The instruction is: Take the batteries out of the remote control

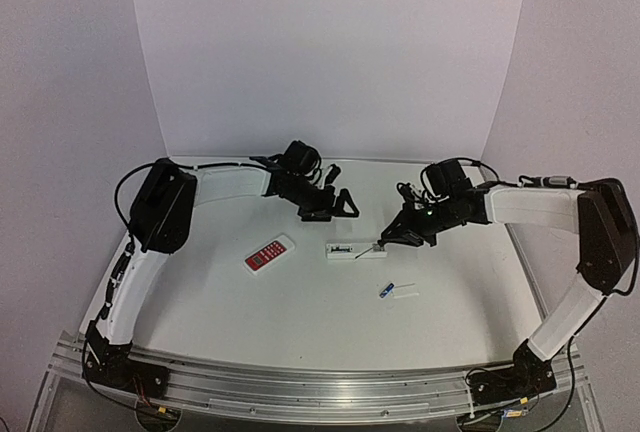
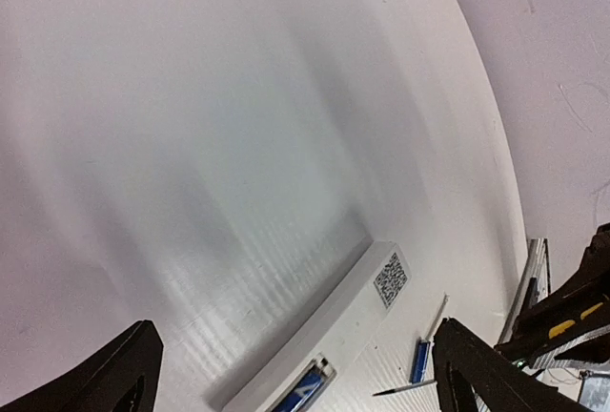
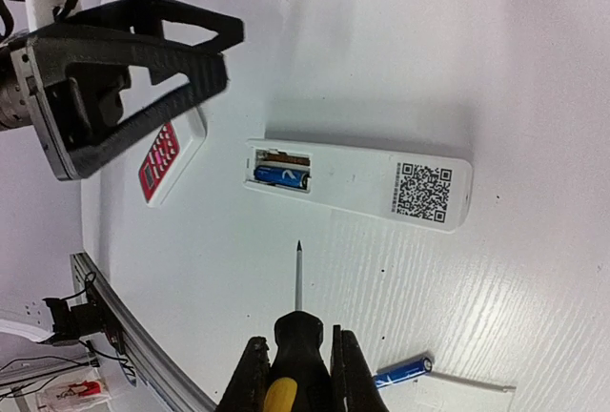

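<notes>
The white remote control (image 1: 350, 251) lies back up at the table's middle, its battery bay open. In the right wrist view one blue battery (image 3: 281, 176) sits in the remote control (image 3: 381, 183) and the slot beside it is empty. A second blue battery (image 3: 400, 371) lies loose on the table, also seen from above (image 1: 385, 292). My right gripper (image 3: 297, 360) is shut on a black and yellow screwdriver (image 3: 298, 283), its tip just short of the bay. My left gripper (image 1: 335, 204) is open and empty, hovering behind the remote control (image 2: 353, 312).
A shorter red-faced remote (image 1: 270, 253) lies left of the white one. A small flat white cover piece (image 1: 405, 293) lies beside the loose battery. A metal rail (image 1: 300, 387) runs along the table's near edge.
</notes>
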Tool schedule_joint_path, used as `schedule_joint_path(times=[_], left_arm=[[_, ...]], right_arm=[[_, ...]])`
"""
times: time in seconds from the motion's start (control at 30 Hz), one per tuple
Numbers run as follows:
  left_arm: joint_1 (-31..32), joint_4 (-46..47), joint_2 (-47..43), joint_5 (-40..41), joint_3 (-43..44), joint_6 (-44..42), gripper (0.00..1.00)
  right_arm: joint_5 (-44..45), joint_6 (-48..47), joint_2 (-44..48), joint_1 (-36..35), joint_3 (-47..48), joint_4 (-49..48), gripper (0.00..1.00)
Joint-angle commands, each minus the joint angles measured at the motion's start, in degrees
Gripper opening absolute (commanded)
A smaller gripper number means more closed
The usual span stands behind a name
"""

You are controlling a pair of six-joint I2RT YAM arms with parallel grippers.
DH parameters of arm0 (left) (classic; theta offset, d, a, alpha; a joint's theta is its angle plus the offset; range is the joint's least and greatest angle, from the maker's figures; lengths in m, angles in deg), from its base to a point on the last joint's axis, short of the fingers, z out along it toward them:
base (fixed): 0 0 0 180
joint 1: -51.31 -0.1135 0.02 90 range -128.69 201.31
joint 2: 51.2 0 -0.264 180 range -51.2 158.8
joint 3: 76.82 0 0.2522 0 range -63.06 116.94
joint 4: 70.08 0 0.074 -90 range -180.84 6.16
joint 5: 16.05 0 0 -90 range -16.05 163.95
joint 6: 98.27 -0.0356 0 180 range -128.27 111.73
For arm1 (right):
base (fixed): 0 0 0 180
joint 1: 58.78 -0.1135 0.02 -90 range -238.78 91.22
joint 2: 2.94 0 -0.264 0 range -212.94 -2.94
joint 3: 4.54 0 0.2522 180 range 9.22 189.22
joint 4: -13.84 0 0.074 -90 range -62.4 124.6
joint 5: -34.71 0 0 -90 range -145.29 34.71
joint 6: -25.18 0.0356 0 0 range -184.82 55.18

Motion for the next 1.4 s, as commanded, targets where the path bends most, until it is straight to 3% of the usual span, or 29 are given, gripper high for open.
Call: schedule_joint_path(times=[0.0, 0.27, 0.7, 1.37], left_arm=[[-1.8, -3.9, -9.0, 9.4, -5.5, 1.0, 0.95], [-1.8, -1.7, -9.2, 3.9, -12.2, 3.8, 0.77], [-0.4, 0.9, -6.5, -1.9, -14.0, 6.1, 0.56], [-0.1, -2.0, -4.3, -0.5, -14.0, 5.6, 0.38]], right_arm=[[0.1, 1.5, 3.0, 0.1, 0.9, 0.1, 0.0], [3.7, 2.1, 0.1, 0.0, 4.7, -0.5, 0.0], [4.5, 4.5, -5.4, 0.1, 8.6, -1.1, 0.0], [0.2, 5.4, -7.9, -0.1, 8.8, -1.4, 0.0]])
